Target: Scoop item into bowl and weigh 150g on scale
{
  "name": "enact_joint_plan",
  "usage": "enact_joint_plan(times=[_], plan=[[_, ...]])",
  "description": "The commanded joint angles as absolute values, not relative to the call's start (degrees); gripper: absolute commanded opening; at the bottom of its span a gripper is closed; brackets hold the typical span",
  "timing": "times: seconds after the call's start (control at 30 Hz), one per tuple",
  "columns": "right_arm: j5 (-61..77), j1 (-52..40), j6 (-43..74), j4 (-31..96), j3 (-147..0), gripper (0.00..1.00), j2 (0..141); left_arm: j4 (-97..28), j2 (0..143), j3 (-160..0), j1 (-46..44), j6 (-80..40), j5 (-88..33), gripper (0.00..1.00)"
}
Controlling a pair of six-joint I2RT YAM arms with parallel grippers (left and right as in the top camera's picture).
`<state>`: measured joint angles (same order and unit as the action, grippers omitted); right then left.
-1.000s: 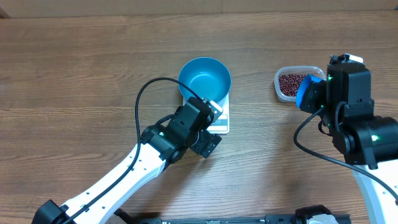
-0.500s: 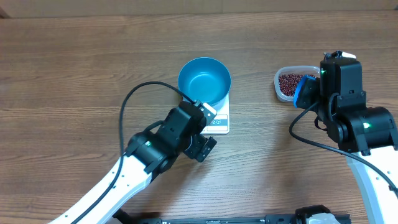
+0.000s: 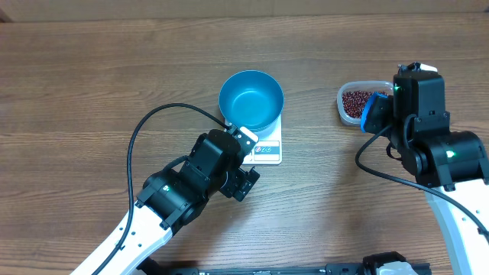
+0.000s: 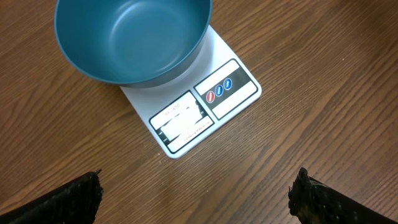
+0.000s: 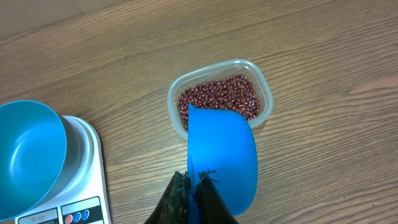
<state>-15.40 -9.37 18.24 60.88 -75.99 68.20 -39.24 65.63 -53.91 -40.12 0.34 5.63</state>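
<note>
Has drawn the left pincer back toward the lower left of the overhead view, off the scale, fingers spread wide and holding nothing; leaves the display and buttons uncovered at the middle of the left wrist view, perhaps after a press to switch on or zero, the reading too small to tell. Holds the right pincer still by the tub at the overhead's upper right, pressed together on the handle of the blue scoop; hangs the scoop's front edge over the tub's near rim, just above the beans, hollow turned away so any load cannot be told; points to a first scoop as the step in hand.

Shows the bowl empty on the scale's rear half; smooth, teal, round and deep. Scale flat, white, rectangular. Beans tiny, dark red-brown, a loose heap in the clear rounded-rectangular tub. Scoop bright blue, smooth, shovel-shaped. Table matte wood grain.
</note>
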Motion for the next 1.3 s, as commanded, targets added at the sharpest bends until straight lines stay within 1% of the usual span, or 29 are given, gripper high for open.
enact_joint_plan(times=[0.0, 0.3, 0.5, 0.73, 0.93, 1.07, 1.27], plan=[[-15.8, -8.9, 18.6, 60.4, -77.6, 0.04, 67.9, -39.3, 65.2, -53.8, -40.1, -0.2, 6.3, 1.00], [-15.4, -8.9, 19.3, 60.4, -77.6, 0.04, 67.9, -39.4, 65.2, -53.8, -40.1, -0.2, 6.4, 1.00], [-15.4, -8.9, 19.5, 60.4, -77.6, 0.04, 67.9, -42.8, 65.1, -53.7, -40.2, -0.9, 6.4, 1.00], [-15.4, -8.9, 19.5, 60.8, -77.6, 0.04, 67.9, -40.1, 61.5, -53.3, -40.2, 2.4, 5.7, 1.00], [-15.4, -8.9, 19.5, 60.8, -77.6, 0.04, 67.9, -39.6, 59.4, -50.1, -40.2, 2.4, 5.3, 1.00], [-15.4, -8.9, 19.5, 60.8, -77.6, 0.04, 67.9, -35.7, 57.5, -46.7, -40.2, 2.1, 3.4, 1.00], [-15.4, -8.9, 19.5, 60.8, -77.6, 0.04, 67.9, -34.0, 56.7, -43.4, -40.2, 2.1, 3.4, 1.00]])
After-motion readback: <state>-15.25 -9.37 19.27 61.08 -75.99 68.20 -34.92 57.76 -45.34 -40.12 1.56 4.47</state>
